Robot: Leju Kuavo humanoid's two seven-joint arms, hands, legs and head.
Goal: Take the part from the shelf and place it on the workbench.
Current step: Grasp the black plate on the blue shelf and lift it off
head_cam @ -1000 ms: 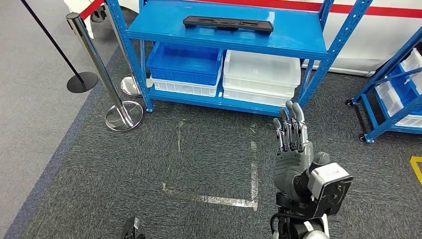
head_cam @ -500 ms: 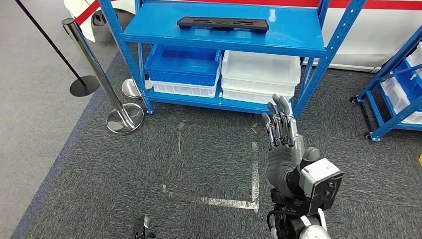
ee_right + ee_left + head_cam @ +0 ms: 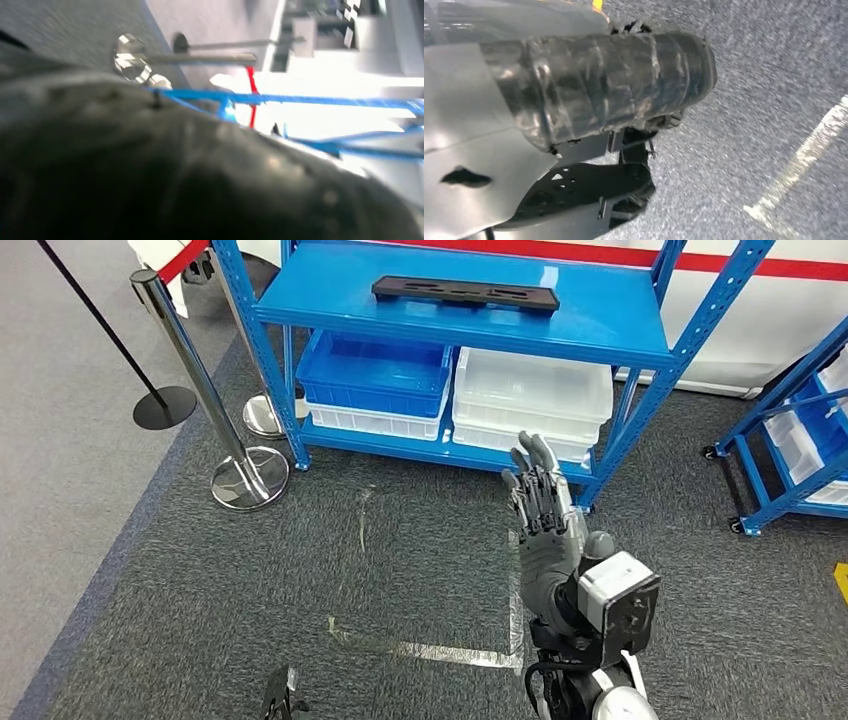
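The part is a long flat black piece lying on the top board of the blue shelf, at the far side of the head view. My right hand is raised over the carpet in front of the shelf, well short of the part and below it, fingers straight and upward, holding nothing. In the right wrist view that hand is a dark blur with the shelf's blue rails beyond it. My left hand hangs low at the picture's bottom edge; its black tape-wrapped cover hides the fingers in the left wrist view.
A blue bin and a white bin sit on the shelf's lower board. Chrome stanchions and a black-based post stand to the left. Another blue rack stands at the right. Tape lines mark the carpet.
My right hand has drifted left in front of the shelf, still empty with straight fingers. The whole picture swayed slightly, so the camera moved; the part stays on the shelf.
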